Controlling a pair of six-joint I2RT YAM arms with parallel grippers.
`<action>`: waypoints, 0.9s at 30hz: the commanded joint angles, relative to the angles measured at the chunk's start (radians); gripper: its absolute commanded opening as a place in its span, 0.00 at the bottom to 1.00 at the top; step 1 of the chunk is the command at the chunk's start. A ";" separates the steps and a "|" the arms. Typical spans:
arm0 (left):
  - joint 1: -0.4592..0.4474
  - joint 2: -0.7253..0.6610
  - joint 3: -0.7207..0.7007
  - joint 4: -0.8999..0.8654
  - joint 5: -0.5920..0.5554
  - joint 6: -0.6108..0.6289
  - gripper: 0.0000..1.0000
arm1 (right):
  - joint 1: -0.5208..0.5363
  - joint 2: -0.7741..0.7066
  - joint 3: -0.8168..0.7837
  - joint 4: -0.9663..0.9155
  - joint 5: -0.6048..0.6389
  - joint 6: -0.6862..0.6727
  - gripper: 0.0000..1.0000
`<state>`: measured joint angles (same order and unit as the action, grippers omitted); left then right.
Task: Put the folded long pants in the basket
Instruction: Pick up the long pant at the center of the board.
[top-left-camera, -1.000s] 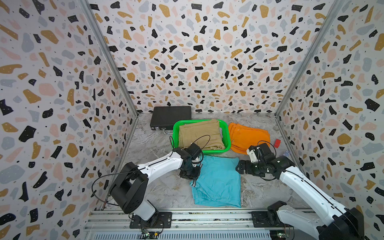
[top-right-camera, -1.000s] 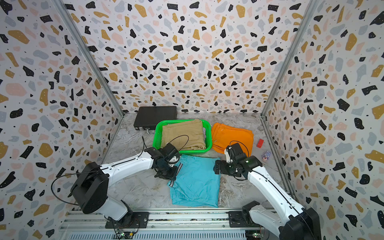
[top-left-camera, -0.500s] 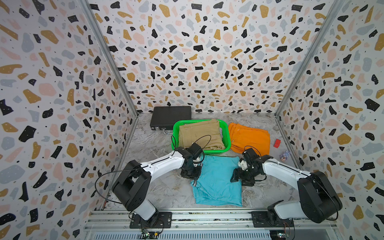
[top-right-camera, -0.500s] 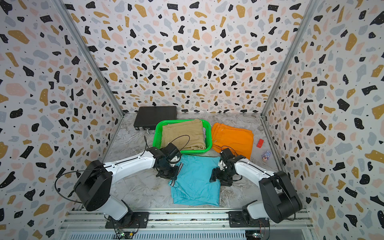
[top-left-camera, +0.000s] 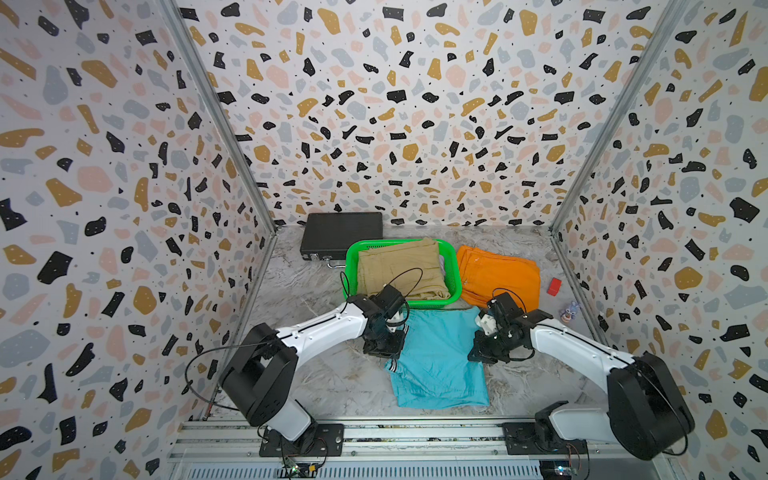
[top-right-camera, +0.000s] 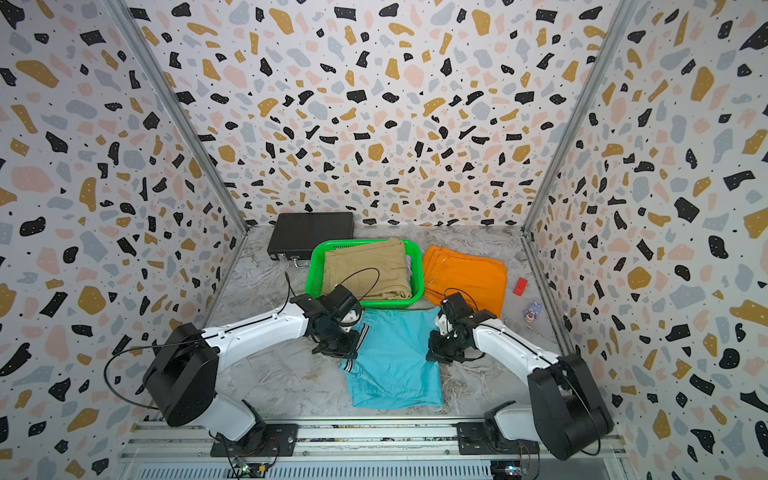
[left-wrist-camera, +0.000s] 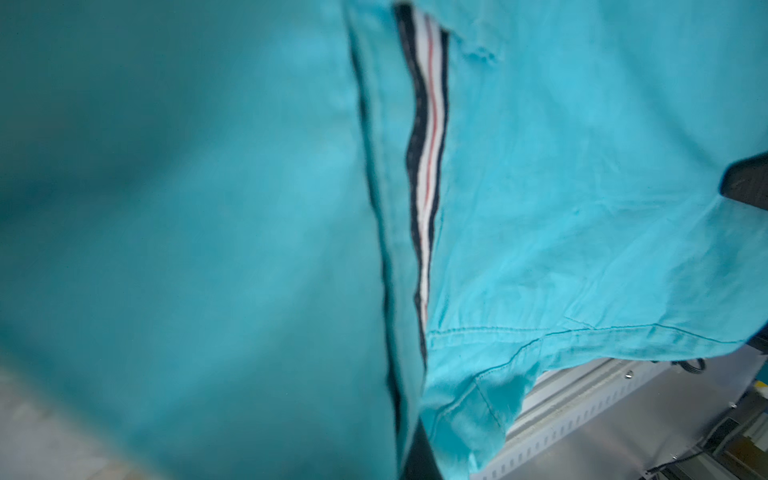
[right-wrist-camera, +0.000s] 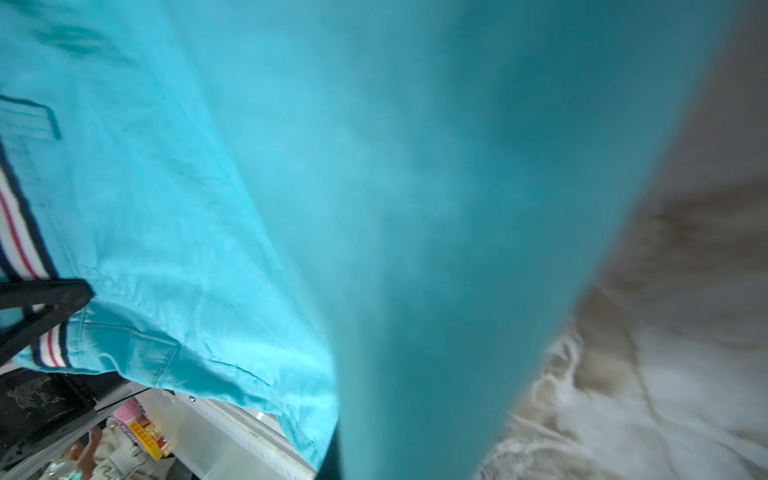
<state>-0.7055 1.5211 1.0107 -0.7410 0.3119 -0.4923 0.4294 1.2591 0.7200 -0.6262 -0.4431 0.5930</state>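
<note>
moved: right claw (top-left-camera: 478, 355) shut onto turquoise pants (top-left-camera: 436, 365), right edge | left claw (top-left-camera: 384, 348) clamps left edge

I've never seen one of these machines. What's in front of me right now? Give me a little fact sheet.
In basket: tan pants inside the green basket
Being gripped: turquoise pants, left gripper shut on one side edge, right gripper shut on the opposite edge
Waiting: orange pants, lying beside the basket
Also there: black case behind the basket; red block
</note>
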 joint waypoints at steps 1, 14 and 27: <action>0.001 -0.123 0.046 -0.067 -0.007 -0.016 0.00 | -0.004 -0.113 0.070 -0.155 0.074 -0.052 0.00; 0.013 -0.307 0.421 -0.340 -0.094 0.029 0.00 | -0.004 -0.337 0.354 -0.303 0.001 -0.148 0.00; 0.202 -0.118 0.704 -0.390 -0.065 0.207 0.00 | -0.006 -0.003 0.688 -0.127 0.014 -0.178 0.00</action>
<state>-0.5465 1.3693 1.6585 -1.1515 0.2527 -0.3515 0.4290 1.2163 1.3254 -0.8265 -0.4519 0.4297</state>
